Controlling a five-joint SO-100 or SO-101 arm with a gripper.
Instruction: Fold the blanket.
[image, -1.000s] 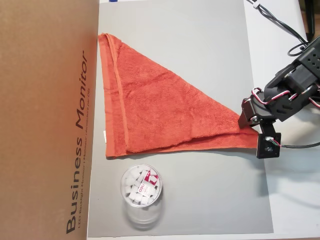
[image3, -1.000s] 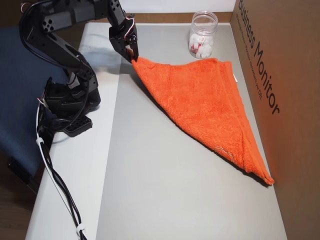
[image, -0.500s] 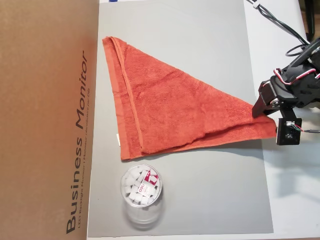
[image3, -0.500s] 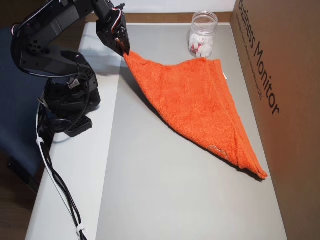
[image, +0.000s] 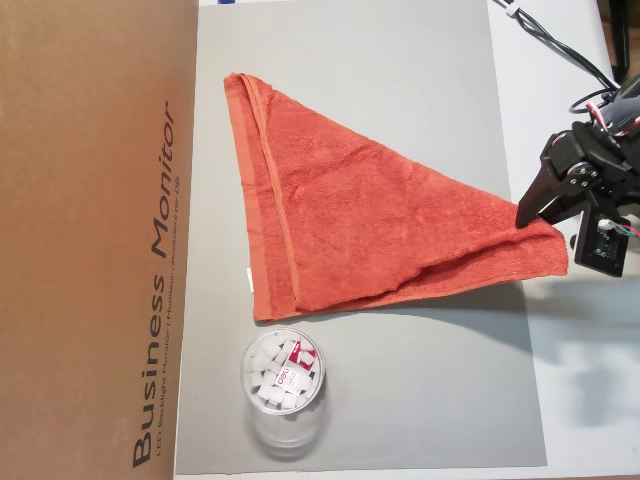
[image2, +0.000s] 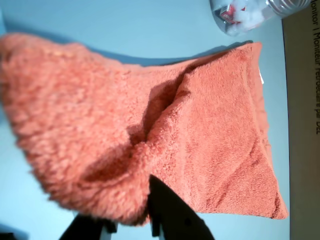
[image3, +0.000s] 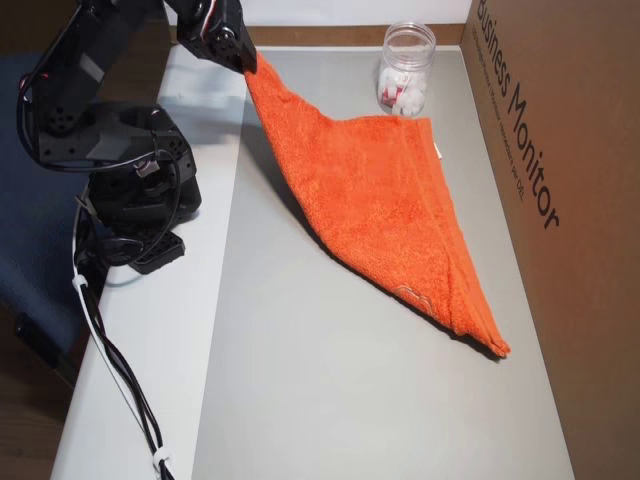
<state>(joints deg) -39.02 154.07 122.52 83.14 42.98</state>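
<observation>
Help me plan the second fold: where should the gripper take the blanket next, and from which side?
Likely the blanket's pointed tip near the cardboard box, top left in an overhead view: it lies flat with clear mat around, so come from above. The gripper now holds the opposite corner.

A clear jar (image: 283, 385) of white pieces stands on the grey mat (image: 400, 90) beside a brown cardboard box (image: 90, 240).

Both overhead views bright, evenly lit and sharp, with soft shadows under the lifted blanket (image: 370, 230) edge on the table (image: 400, 80). Wrist view has a blue cast; near terry pile blurred, jar (image2: 250, 12) soft.
</observation>
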